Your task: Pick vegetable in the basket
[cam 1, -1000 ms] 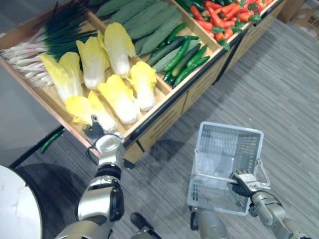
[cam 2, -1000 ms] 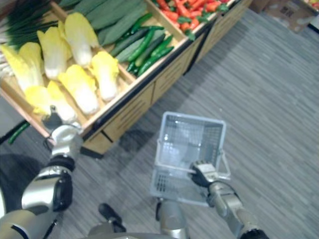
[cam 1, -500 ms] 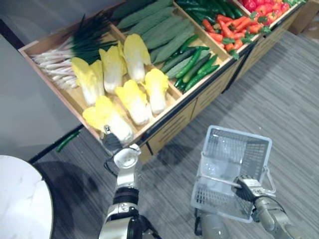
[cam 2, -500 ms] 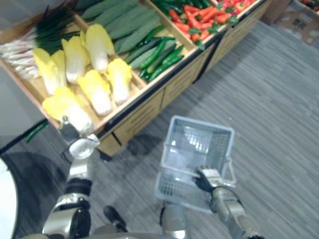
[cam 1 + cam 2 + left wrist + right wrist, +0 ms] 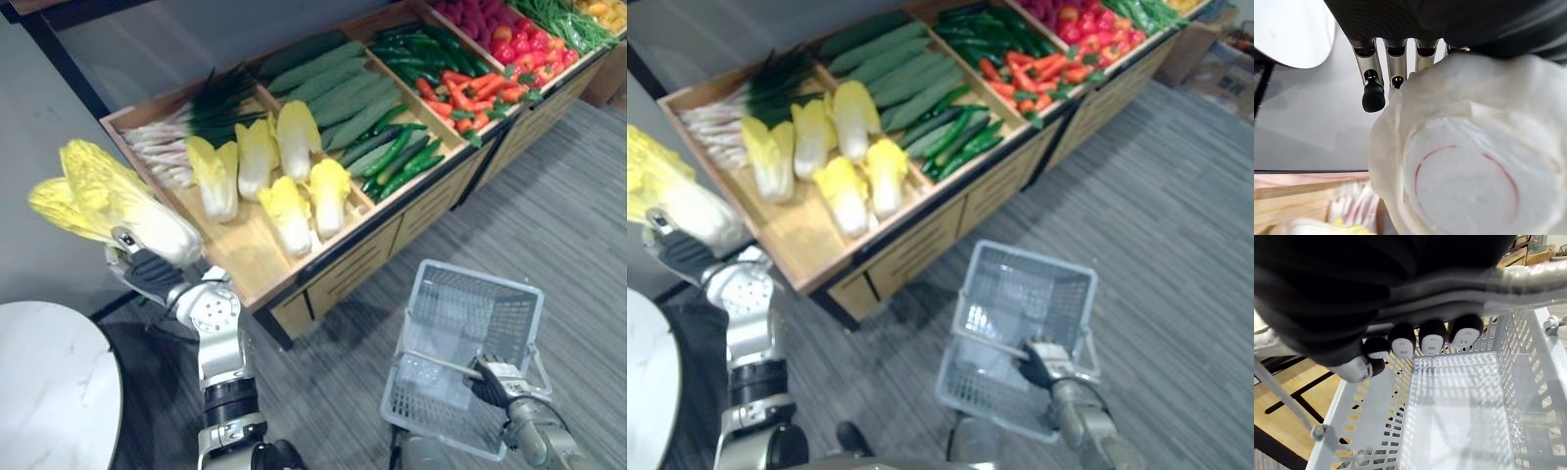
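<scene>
My left hand point(image 5: 147, 271) is shut on a yellow-and-white napa cabbage point(image 5: 113, 201), held in the air to the left of the wooden display's front corner. The cabbage's cut white base point(image 5: 1464, 171) faces the left wrist camera, with the fingers point(image 5: 1373, 78) curled behind it. My right hand point(image 5: 493, 379) is shut on the handle point(image 5: 1459, 289) of a light grey plastic basket point(image 5: 509, 304) that hangs over the floor at the lower right. The basket's bottom point(image 5: 1454, 411) holds nothing.
The wooden display point(image 5: 245, 259) carries several more napa cabbages point(image 5: 294, 186), green onions point(image 5: 181, 132), cucumbers point(image 5: 392, 157), bitter gourds point(image 5: 338, 83), carrots point(image 5: 470, 88) and red peppers. A round white table point(image 5: 54, 392) stands at the lower left. Grey striped floor lies between display and basket.
My left hand has lifted the napa cabbage out of the display's front corner and swung it up and to the left. The head camera has tilted up. The basket hangs as before.
</scene>
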Controlling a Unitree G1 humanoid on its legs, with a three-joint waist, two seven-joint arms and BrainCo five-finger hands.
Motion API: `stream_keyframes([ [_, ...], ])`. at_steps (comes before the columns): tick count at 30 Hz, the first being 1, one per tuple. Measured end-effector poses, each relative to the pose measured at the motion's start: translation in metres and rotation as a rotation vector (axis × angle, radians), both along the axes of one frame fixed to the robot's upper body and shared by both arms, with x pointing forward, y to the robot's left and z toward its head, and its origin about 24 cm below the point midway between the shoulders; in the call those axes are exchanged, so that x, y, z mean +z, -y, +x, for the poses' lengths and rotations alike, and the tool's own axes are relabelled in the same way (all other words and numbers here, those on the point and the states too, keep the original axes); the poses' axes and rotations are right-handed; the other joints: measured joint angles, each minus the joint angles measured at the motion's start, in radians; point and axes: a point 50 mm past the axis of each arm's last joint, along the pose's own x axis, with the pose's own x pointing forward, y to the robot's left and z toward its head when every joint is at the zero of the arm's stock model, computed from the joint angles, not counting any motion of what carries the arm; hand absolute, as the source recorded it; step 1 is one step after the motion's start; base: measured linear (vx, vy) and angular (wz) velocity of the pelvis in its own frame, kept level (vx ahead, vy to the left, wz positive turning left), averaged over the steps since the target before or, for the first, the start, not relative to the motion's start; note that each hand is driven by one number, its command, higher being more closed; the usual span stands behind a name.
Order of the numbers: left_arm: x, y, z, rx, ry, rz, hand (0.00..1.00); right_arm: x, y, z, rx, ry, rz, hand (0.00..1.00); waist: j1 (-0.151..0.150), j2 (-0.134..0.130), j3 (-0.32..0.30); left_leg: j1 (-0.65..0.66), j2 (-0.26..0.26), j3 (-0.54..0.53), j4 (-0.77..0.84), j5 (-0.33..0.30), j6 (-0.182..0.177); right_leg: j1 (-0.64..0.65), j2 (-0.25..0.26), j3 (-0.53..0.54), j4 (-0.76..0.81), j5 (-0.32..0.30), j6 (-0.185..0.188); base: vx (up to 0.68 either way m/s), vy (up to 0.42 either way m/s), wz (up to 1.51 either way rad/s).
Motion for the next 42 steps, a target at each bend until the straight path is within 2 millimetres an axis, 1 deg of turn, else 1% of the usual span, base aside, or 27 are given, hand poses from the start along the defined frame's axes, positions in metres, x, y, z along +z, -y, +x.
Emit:
stream_keyframes([
  [2,0.009,0.000,-0.003,0.008,0.029,0.030,1.00,0.001,0.008,0.000,-0.023,-0.008,-0.011,1.00,-0.002,0.009,-0.014,0.001,0.000,-0.001,0.000,0.001,0.001,0.001,0.000,-0.001,0.000,0.000,0.000,0.00,0.000,0.00],
  [6,0.016,0.005,-0.003,-0.014,0.051,0.063,1.00,0.006,0.025,0.000,-0.054,-0.019,-0.051,1.00,-0.003,0.020,-0.026,0.004,-0.001,-0.003,-0.001,0.002,0.002,0.006,-0.001,-0.001,0.001,0.000,0.000,0.00,-0.006,0.01],
  [8,0.018,0.015,0.002,-0.085,0.054,0.088,1.00,0.011,0.040,0.002,-0.084,-0.018,-0.087,1.00,-0.003,0.023,-0.029,0.011,-0.002,-0.012,-0.002,0.002,0.003,0.016,-0.004,-0.006,0.001,0.000,0.001,0.00,-0.016,0.07],
  [12,0.018,0.035,0.008,-0.213,0.044,0.131,1.00,0.015,0.060,0.007,-0.152,-0.035,-0.120,1.00,-0.004,0.022,-0.031,0.014,-0.009,-0.015,-0.003,0.002,0.003,0.017,-0.010,-0.004,0.000,-0.001,0.003,0.00,-0.006,0.00],
  [15,0.017,0.051,0.012,-0.321,0.030,0.164,1.00,0.018,0.072,0.010,-0.224,-0.046,-0.105,1.00,-0.005,0.021,-0.032,0.017,-0.016,-0.010,-0.003,0.002,0.003,0.016,-0.016,0.002,0.000,0.001,0.007,0.00,-0.005,-0.06],
  [16,0.016,0.060,0.014,-0.381,0.030,0.184,1.00,0.021,0.079,0.012,-0.257,-0.049,-0.100,1.00,-0.004,0.021,-0.032,0.020,-0.022,0.000,-0.003,0.002,0.003,0.013,-0.020,0.012,-0.001,0.004,0.009,0.00,-0.001,-0.13],
  [17,0.016,0.063,0.015,-0.404,0.028,0.192,1.00,0.023,0.081,0.014,-0.265,-0.052,-0.100,1.00,-0.004,0.021,-0.032,0.023,-0.025,0.005,-0.003,0.002,0.003,0.012,-0.022,0.016,-0.002,0.005,0.011,0.00,0.001,-0.16],
  [19,0.013,0.079,0.018,-0.497,0.017,0.214,1.00,0.027,0.088,0.017,-0.294,-0.056,-0.091,1.00,-0.006,0.021,-0.031,0.032,-0.030,0.012,-0.004,-0.001,0.003,0.012,-0.025,0.030,-0.001,0.007,0.014,0.00,-0.006,-0.16],
  [21,0.011,0.089,0.018,-0.559,0.012,0.228,1.00,0.029,0.090,0.020,-0.318,-0.047,-0.068,1.00,-0.006,0.021,-0.032,0.037,-0.032,0.021,-0.004,-0.003,0.001,0.010,-0.026,0.042,-0.001,0.008,0.016,0.00,-0.012,-0.20],
  [23,0.008,0.103,0.018,-0.647,-0.003,0.254,1.00,0.037,0.093,0.028,-0.344,-0.016,-0.040,1.00,-0.007,0.021,-0.032,0.037,-0.038,0.043,-0.004,-0.005,0.001,-0.009,-0.028,0.067,-0.001,0.013,0.024,-0.01,-0.011,-0.28],
  [24,0.006,0.106,0.018,-0.672,-0.011,0.259,1.00,0.038,0.094,0.030,-0.353,-0.011,-0.027,1.00,-0.010,0.021,-0.032,0.037,-0.039,0.046,-0.004,-0.005,0.001,-0.011,-0.029,0.068,-0.001,0.014,0.025,-0.01,-0.016,-0.24],
  [26,-0.002,0.123,0.018,-0.770,-0.044,0.282,1.00,0.041,0.094,0.035,-0.366,0.003,-0.012,1.00,-0.009,0.022,-0.033,0.046,-0.043,0.062,-0.004,-0.008,0.000,-0.016,-0.030,0.084,0.000,0.017,0.028,-0.01,-0.014,-0.19],
  [27,-0.003,0.127,0.017,-0.797,-0.051,0.288,1.00,0.042,0.094,0.036,-0.369,0.008,-0.003,1.00,-0.009,0.022,-0.033,0.049,-0.044,0.062,-0.004,-0.008,0.000,-0.015,-0.031,0.087,0.001,0.017,0.028,0.00,-0.013,-0.16],
  [28,-0.007,0.136,0.015,-0.857,-0.063,0.302,1.00,0.044,0.094,0.038,-0.371,0.018,0.007,1.00,-0.009,0.023,-0.034,0.054,-0.046,0.064,-0.004,-0.011,0.001,-0.014,-0.031,0.092,0.001,0.019,0.028,0.00,-0.011,-0.09],
  [30,-0.008,0.146,0.014,-0.920,-0.060,0.317,1.00,0.045,0.096,0.038,-0.386,0.023,0.010,1.00,-0.007,0.023,-0.034,0.055,-0.048,0.065,-0.004,-0.011,0.001,-0.014,-0.033,0.093,0.003,0.019,0.028,0.00,-0.008,-0.03],
  [33,-0.008,0.155,0.012,-0.986,-0.045,0.320,1.00,0.050,0.101,0.040,-0.419,0.043,0.012,1.00,-0.004,0.023,-0.034,0.060,-0.048,0.071,-0.004,-0.011,0.001,-0.014,-0.033,0.099,0.005,0.019,0.028,-0.01,-0.012,-0.07],
  [36,-0.013,0.157,0.009,-1.010,-0.055,0.316,1.00,0.060,0.102,0.051,-0.437,0.086,0.014,1.00,-0.003,0.025,-0.035,0.077,-0.048,0.098,-0.004,-0.019,-0.002,-0.018,-0.028,0.125,0.007,0.020,0.030,-0.01,-0.015,-0.24],
  [41,-0.024,0.179,0.004,-1.150,-0.094,0.337,1.00,0.075,0.104,0.060,-0.454,0.167,0.018,1.00,-0.002,0.026,-0.036,0.078,-0.050,0.118,-0.004,-0.025,-0.001,-0.026,-0.030,0.143,-0.001,0.025,0.038,-0.02,-0.015,-0.12],
  [42,-0.027,0.188,0.000,-1.203,-0.098,0.348,1.00,0.080,0.101,0.064,-0.441,0.194,0.019,1.00,-0.002,0.026,-0.036,0.078,-0.050,0.117,-0.004,-0.026,-0.002,-0.025,-0.029,0.142,-0.002,0.029,0.034,0.00,0.000,0.00],
])
